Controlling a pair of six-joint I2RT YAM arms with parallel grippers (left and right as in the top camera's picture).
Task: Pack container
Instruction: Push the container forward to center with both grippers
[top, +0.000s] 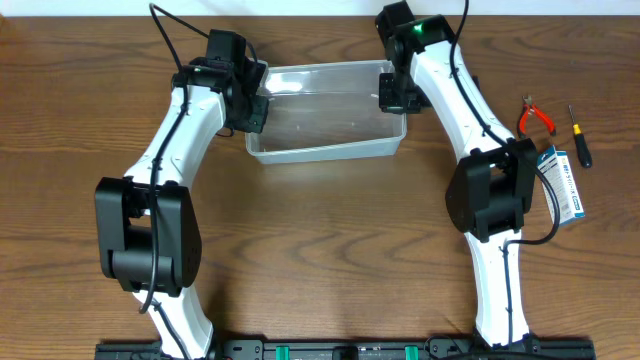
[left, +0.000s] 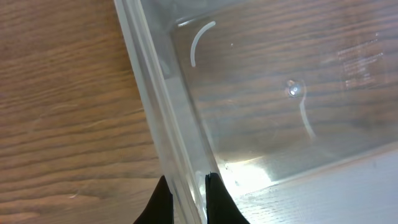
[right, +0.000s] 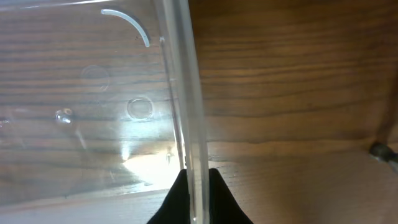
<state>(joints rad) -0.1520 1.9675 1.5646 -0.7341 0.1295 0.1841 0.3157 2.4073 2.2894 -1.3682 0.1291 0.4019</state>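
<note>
Settling the empty container (top: 325, 120) at the far middle of the table (top: 330, 230): left gripper (left: 186, 183) clamped on its left wall, right gripper (right: 198, 177) astride the right wall, cannot tell whether pinching. Next probably calls for letting go and reaching right for the pliers (top: 535, 118)

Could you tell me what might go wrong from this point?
1. The left gripper and right gripper each pinch only a thin wall of the container; the clear plastic could slip or flex.
2. The right arm's elbow sits close to the blue-and-white box and might nudge it.
</note>
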